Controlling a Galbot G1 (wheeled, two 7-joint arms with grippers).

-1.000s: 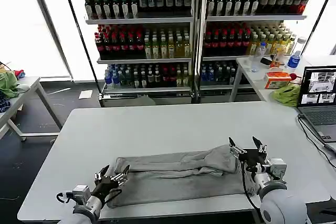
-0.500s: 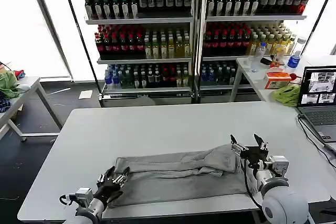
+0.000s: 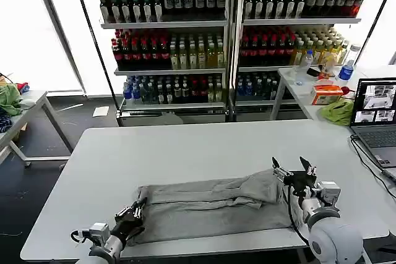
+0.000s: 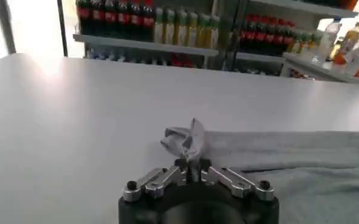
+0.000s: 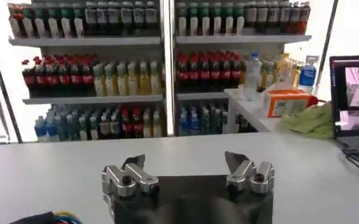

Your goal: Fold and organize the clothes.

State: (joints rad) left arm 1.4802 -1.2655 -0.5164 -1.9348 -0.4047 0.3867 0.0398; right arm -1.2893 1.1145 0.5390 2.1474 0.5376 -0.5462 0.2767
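A light grey shirt (image 3: 210, 208) lies folded lengthwise into a long band across the near part of the white table (image 3: 185, 146). At its far left corner my left gripper (image 3: 132, 214) is shut on a pinch of the grey fabric (image 4: 188, 139), which stands up in a small peak between the jaws (image 4: 191, 164). My right gripper (image 3: 294, 170) hovers just past the shirt's right end with both fingers spread wide and nothing between them; in the right wrist view its open jaws (image 5: 186, 163) frame bare table.
A laptop (image 3: 375, 115) with a cable sits at the table's right edge. A side table behind it carries a green cloth (image 3: 338, 110), an orange box and bottles. Drink shelves (image 3: 229, 35) fill the back. Another table with green cloth (image 3: 8, 98) stands far left.
My left gripper has closed from open onto the shirt's left corner and dropped slightly toward the near edge. The right gripper has shifted a little right and stays open.
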